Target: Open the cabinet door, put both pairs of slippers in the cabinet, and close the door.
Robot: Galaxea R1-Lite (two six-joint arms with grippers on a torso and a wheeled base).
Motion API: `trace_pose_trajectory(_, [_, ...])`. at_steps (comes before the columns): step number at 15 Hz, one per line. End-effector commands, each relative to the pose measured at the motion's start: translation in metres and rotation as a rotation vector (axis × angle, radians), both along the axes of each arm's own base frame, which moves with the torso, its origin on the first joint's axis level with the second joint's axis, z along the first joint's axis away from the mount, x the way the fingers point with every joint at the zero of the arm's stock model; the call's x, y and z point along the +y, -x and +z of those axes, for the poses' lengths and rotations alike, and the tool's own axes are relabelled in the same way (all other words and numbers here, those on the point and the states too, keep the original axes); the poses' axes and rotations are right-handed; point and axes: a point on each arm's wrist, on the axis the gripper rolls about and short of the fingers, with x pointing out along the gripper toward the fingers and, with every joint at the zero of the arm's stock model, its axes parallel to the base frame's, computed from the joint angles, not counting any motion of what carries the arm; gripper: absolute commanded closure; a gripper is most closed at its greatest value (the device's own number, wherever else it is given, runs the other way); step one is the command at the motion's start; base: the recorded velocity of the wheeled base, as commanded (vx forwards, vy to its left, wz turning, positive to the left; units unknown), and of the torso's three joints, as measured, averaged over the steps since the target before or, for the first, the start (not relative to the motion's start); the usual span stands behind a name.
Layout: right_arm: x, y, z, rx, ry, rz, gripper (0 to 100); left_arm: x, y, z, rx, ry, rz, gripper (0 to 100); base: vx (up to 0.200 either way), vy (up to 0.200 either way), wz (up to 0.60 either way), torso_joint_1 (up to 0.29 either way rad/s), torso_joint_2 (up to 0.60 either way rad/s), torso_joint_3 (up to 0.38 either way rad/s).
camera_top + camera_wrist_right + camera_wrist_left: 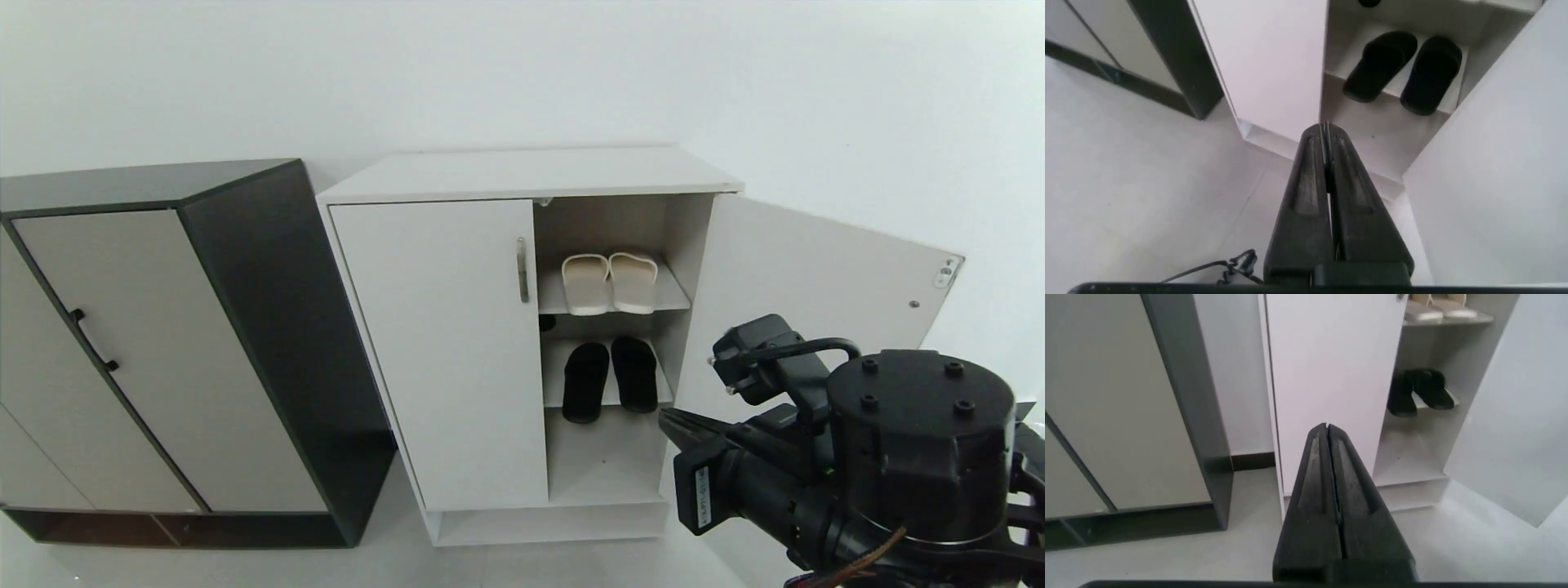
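Note:
The white cabinet (441,351) stands with its right door (816,278) swung wide open and its left door shut. A white pair of slippers (608,282) lies on the upper shelf and a black pair (608,380) on the shelf below. My right gripper (665,419) is shut and holds nothing, hanging low in front of the open door, just right of the opening. From the right wrist, the gripper (1327,131) points toward the black slippers (1404,67). My left gripper (1327,429) is shut and empty, facing the closed left door, with the black slippers (1422,389) off to one side.
A dark cabinet (163,343) with beige doors stands close to the left of the white one. The bottom compartment (604,465) of the white cabinet is bare. Pale floor (571,563) lies in front, and a white wall behind.

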Motion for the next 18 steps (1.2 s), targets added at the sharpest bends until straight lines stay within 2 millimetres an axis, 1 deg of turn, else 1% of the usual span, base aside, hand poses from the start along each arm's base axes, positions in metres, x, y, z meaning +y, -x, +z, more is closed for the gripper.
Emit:
trace_pose_trajectory(1, [0.0004, 0.0, -0.0005, 0.001, 0.002, 0.001, 100, 0.0, -0.0001, 0.0, 0.002, 0.0, 0.002, 100, 0.0, 0.0, 0.0, 0.124, -0.45, -0.334])
trace_pose_trajectory(9, [0.0009, -0.0003, -0.0013, 0.003, 0.004, 0.001, 100, 0.0, -0.0001, 0.0, 0.001, -0.002, 0.002, 100, 0.0, 0.0, 0.0, 0.167, -0.48, -0.312])
trace_pose_trajectory(18, [0.0008, -0.0002, -0.0018, 0.004, 0.006, 0.001, 100, 0.0, -0.0001, 0.0, 0.001, -0.002, 0.0, 100, 0.0, 0.0, 0.0, 0.218, -0.52, -0.306])
